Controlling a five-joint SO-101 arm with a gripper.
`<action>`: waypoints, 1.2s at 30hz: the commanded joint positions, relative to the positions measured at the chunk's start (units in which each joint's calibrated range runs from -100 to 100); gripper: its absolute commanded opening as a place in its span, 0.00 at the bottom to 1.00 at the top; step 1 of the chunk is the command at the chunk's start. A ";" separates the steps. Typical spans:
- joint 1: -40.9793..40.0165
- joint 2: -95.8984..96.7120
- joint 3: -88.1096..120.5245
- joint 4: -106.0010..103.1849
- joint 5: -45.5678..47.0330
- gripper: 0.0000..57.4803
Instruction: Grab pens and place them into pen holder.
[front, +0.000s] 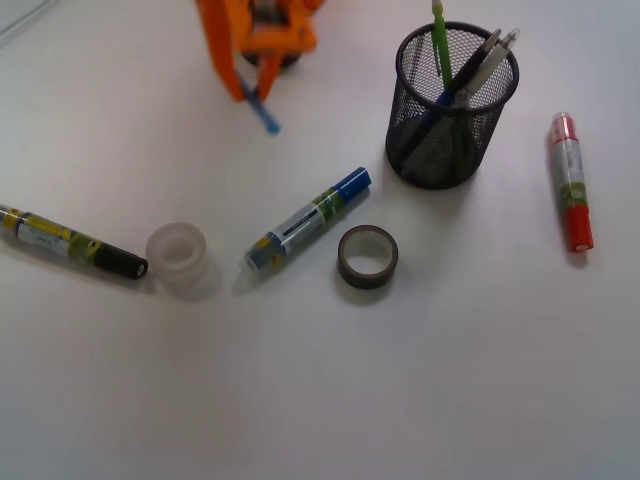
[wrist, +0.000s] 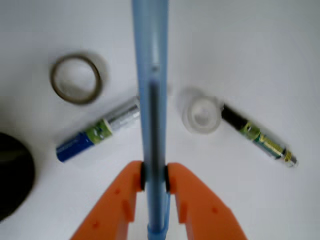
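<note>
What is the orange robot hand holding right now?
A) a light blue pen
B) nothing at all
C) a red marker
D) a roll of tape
A: in the wrist view the orange jaws are pinched on a slim light blue pen, while in the front view the red marker and the dark tape roll lie on the table.

The front view is looking steeply down on the white desk (front: 420, 380) from well above, facing the arm at the top edge. The wrist view is sitting close behind the orange fingers (wrist: 195, 200), peering down along them at the desk. Both are showing the blue marker (front: 308, 220), dark tape roll (front: 367, 257), clear tape roll (front: 178, 258) and black marker (front: 70, 240).
</note>
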 joint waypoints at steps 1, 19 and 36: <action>-4.57 -11.25 5.18 -10.83 -2.54 0.01; -25.28 -42.78 41.32 -40.93 -10.60 0.01; -29.02 -17.45 62.96 -102.61 -9.18 0.01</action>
